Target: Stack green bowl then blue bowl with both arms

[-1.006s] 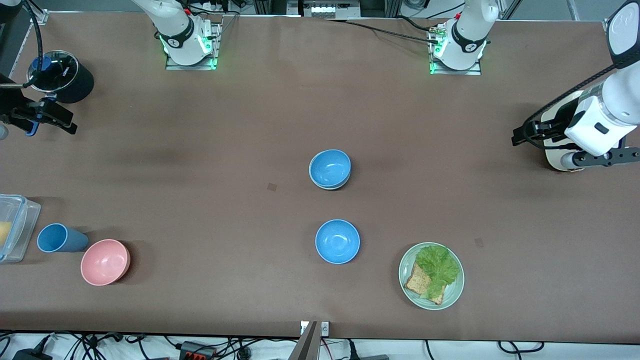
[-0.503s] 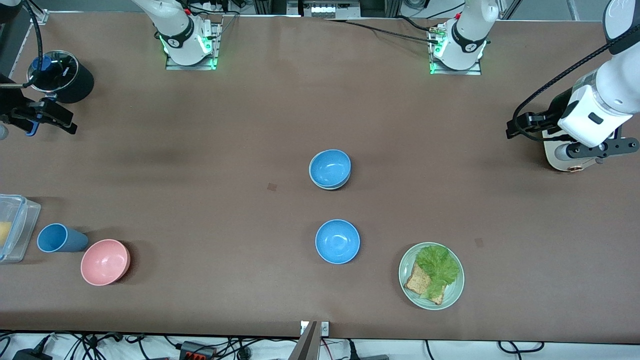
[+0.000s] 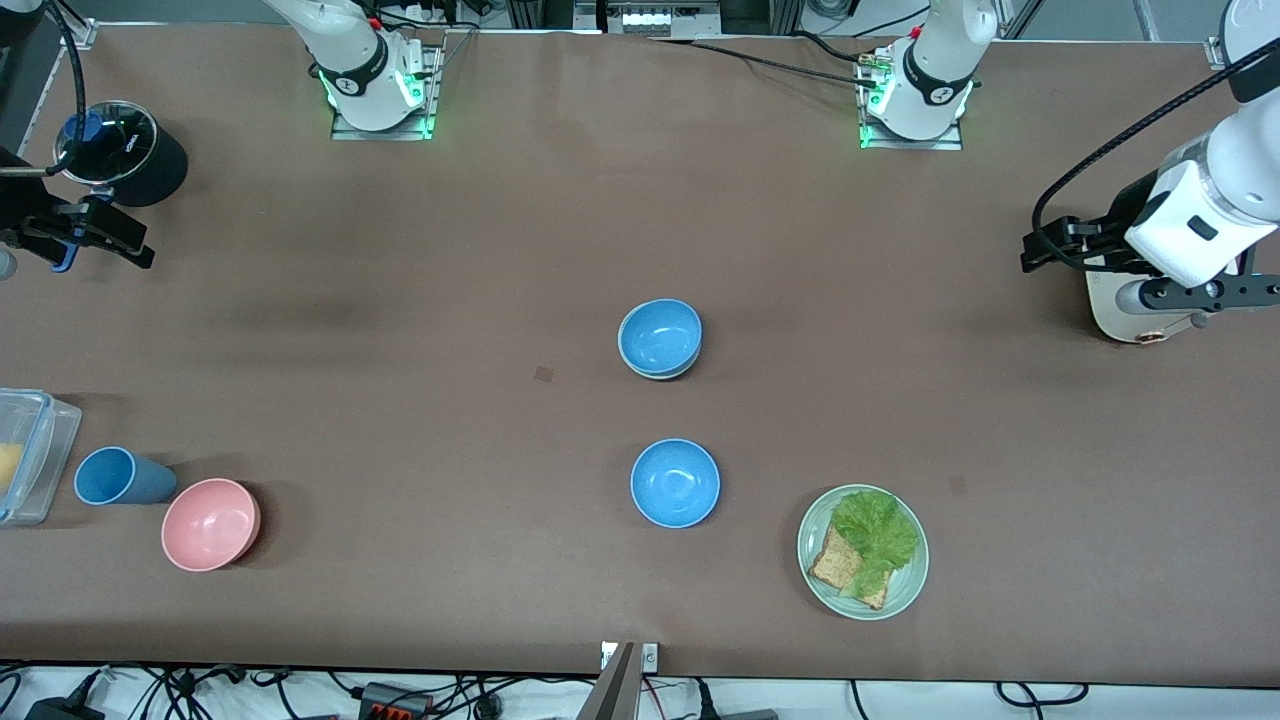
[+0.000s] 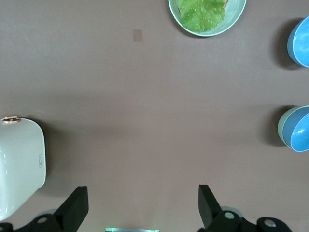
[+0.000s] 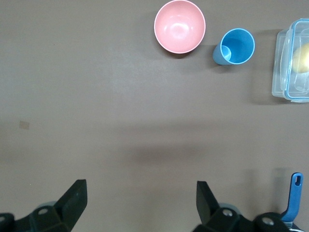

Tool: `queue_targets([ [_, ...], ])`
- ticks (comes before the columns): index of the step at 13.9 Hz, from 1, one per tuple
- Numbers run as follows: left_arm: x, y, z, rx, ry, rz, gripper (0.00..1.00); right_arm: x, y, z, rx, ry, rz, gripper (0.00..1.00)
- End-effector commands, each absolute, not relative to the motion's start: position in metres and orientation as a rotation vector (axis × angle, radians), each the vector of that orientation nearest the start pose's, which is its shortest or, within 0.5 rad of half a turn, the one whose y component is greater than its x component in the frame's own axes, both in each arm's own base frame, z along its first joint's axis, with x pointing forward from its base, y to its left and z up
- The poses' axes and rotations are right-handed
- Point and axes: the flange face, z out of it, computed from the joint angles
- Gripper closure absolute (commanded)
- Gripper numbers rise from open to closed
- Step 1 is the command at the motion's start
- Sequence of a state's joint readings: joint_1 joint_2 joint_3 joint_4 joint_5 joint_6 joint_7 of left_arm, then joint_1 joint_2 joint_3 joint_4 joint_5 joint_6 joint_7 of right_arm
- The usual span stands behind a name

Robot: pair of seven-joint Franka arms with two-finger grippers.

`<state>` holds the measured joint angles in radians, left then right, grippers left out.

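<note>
Centrally on the brown tabletop (image 3: 400, 400), a blue bowl (image 3: 659, 335) sits nested inside the green bowl (image 3: 664, 373), whose pale rim shows just beneath it. A second blue bowl (image 3: 675, 483) stands alone, nearer the front camera and apart from the stack. A green plate (image 3: 905, 590) with lettuce (image 3: 875, 535) and bread (image 3: 835, 565) lies beside that second bowl, toward the left arm's end.

The left gripper (image 4: 140, 205) hangs above the tabletop at the left arm's end, beside a cream-coloured appliance (image 3: 1110, 310); its fingers (image 4: 77, 205) are spread wide and hold nothing. The right gripper (image 5: 140, 203) hangs over the right arm's end, fingers (image 5: 77, 198) likewise spread wide and empty. A pink bowl (image 3: 210, 524), a blue cup (image 3: 118, 476) and a clear container (image 3: 30, 455) sit at that end.
</note>
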<state>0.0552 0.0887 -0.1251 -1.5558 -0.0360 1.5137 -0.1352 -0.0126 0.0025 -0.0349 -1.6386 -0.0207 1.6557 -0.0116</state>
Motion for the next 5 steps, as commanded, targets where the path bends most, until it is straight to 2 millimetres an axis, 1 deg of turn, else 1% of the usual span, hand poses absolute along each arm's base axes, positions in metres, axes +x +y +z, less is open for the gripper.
queue_targets([
  [1, 0.578, -0.0307, 0.58, -3.179, 0.003, 0.137, 0.0, 0.5518, -0.0307, 0.601, -3.167, 0.023, -0.035, 0.0],
  [5, 0.5767, -0.03, 0.5784, -3.179, -0.009, 0.156, 0.0, 0.5521, -0.0306, 0.6012, -3.166, 0.023, -0.04, 0.0],
])
